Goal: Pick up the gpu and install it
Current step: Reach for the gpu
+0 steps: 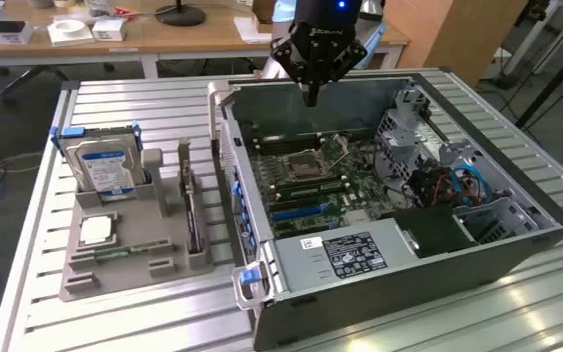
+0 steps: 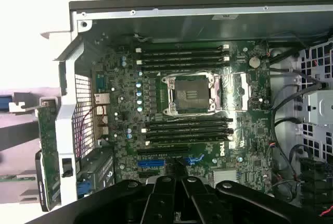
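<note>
Lab room, wooden desks (image 1: 193, 37) at the back with small boxes on top. In front, slatted metal table (image 1: 144, 103) carrying an open PC case (image 1: 389, 293) and, toward the exterior view's left, a grey holder (image 1: 125, 257).

Exterior view, whole layout: gripper (image 1: 309, 97) hanging above the far edge of the case, over the motherboard (image 1: 311, 180), touching nothing. Fingers pressed together into one narrow tip, nothing pinched between. Gpu (image 1: 191, 216) standing on edge in the holder, in the slot nearest the case, just beside the case wall and well apart from the gripper. Not picked up, not installed. Same holder: hard drive (image 1: 105, 165) with blue label upright at the far end, square chip (image 1: 96, 231) lying flat nearer the camera. Blue and red cables (image 1: 462, 180) toward the exterior view's right inside the case.

Wrist view, straight down into the case, board detail: gripper (image 2: 174, 168) as dark fingers meeting at a tip above the motherboard (image 2: 119, 104), near a blue slot (image 2: 151, 163). CPU socket (image 2: 190, 95) with metal frame mid-board, rows of memory slots on two sides of it. Gpu (image 2: 47, 151) as a green strip outside the case wall, beside the perforated rear panel (image 2: 83, 109).
</note>
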Robot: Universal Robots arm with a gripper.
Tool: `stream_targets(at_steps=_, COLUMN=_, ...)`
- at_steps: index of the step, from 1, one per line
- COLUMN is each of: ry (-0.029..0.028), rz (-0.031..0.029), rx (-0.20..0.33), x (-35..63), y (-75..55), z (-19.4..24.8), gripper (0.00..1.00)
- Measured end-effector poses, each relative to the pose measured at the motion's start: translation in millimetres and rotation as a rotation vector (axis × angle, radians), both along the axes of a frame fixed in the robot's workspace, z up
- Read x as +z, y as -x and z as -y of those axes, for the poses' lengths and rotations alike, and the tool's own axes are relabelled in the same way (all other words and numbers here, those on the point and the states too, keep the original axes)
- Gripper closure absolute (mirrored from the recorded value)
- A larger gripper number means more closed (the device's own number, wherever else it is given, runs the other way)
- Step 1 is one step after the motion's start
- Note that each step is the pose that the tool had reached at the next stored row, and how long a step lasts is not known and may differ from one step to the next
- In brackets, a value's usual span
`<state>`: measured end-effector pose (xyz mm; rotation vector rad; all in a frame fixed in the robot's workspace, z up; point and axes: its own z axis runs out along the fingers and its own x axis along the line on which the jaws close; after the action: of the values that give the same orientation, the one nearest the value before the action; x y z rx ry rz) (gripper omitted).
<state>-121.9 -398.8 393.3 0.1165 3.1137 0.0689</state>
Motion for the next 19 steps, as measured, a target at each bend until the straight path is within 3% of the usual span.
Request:
stream_targets(at_steps=14, ry=-0.0002, rz=0.0001, rx=0.000, x=-0.1, y=0.5, z=0.0, gripper=0.90)
stream_targets(at_steps=19, ry=0.0001, rz=0.0000, rx=0.000, x=-0.1, y=9.4, z=0.0, gripper=0.90)
